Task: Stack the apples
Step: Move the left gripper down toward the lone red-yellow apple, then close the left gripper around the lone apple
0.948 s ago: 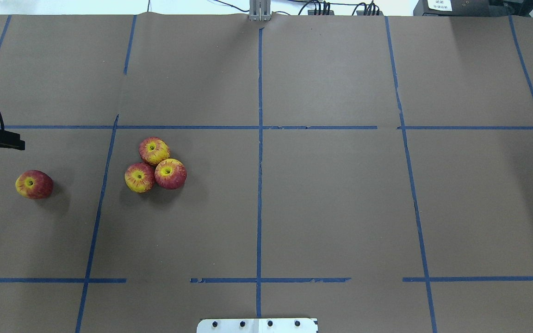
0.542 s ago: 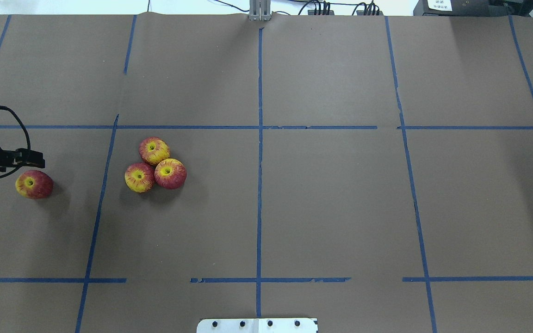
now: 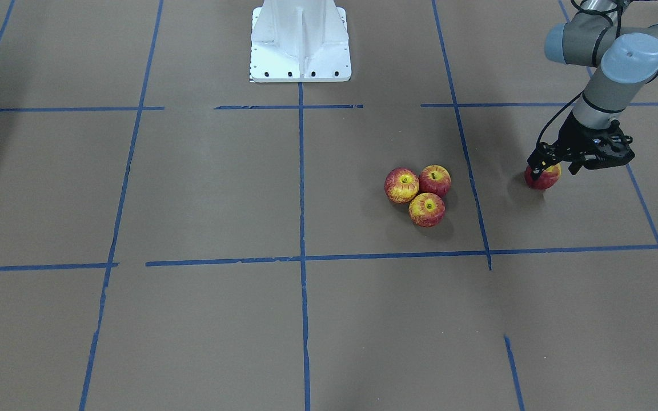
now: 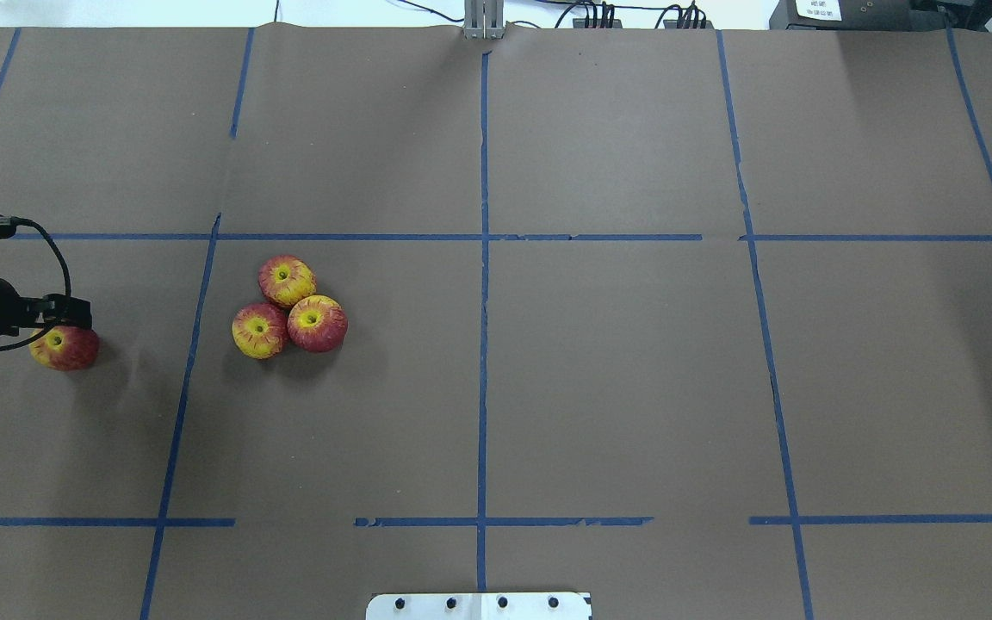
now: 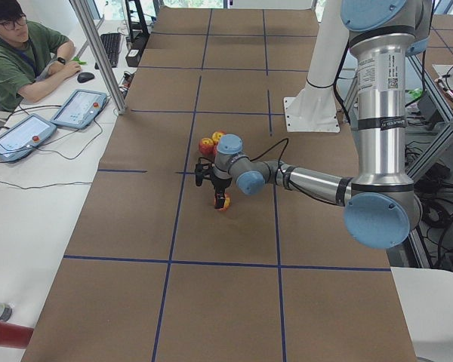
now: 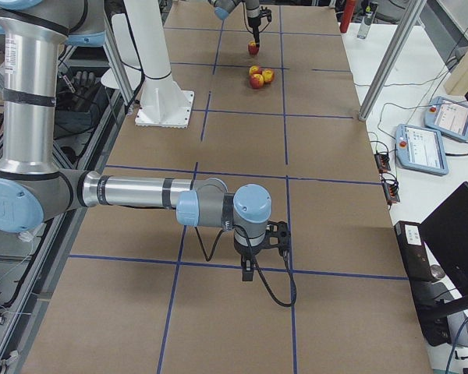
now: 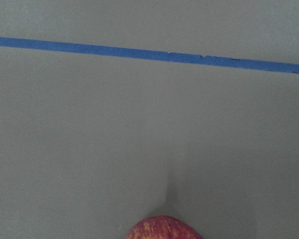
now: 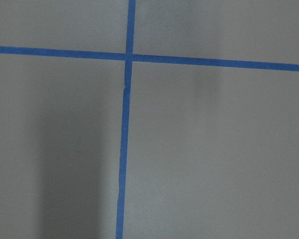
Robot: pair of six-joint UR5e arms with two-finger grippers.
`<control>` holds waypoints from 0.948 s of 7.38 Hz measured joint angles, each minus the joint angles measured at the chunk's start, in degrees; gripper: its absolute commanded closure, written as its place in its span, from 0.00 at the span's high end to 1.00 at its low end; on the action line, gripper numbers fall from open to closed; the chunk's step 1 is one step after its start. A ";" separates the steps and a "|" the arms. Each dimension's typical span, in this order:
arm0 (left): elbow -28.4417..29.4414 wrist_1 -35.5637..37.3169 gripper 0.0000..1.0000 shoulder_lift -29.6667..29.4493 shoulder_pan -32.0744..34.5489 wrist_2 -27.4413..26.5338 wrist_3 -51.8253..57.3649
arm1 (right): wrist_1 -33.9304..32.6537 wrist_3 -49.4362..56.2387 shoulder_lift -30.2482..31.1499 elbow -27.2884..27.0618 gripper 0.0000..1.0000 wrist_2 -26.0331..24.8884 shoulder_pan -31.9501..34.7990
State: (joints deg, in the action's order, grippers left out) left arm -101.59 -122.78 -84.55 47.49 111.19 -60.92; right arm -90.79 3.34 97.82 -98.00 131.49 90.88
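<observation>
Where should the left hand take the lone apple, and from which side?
Across its widest middle, coming straight down from above. The lone apple is round with no handle and sits on the table apart from the three touching apples, so fingers probably fit on either side. The left hand hovers just over it, open. Its yellow dimple tilts sideways; close on the smooth red flanks instead.

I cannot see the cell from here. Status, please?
Left jaws open over lone apple, not lifted. Three apples clustered, none stacked. Right jaws: empty, cannot tell if open or closed. Nothing in the way.
</observation>
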 measured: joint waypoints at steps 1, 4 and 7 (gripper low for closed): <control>0.47 -0.02 1.00 0.00 -0.59 -0.06 -0.10 | 0.00 0.00 0.00 0.00 1.00 0.00 0.00; 1.15 -0.11 0.99 -0.01 -1.95 -0.04 -0.16 | 0.00 0.00 0.00 0.00 1.00 0.00 0.00; 1.75 -0.17 0.40 -0.14 -2.61 0.01 -0.05 | 0.00 0.00 0.00 0.00 1.00 0.00 0.00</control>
State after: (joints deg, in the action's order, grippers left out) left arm -99.85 -122.95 -84.69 44.88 111.20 -60.96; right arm -90.79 3.34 97.82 -98.00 131.48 90.88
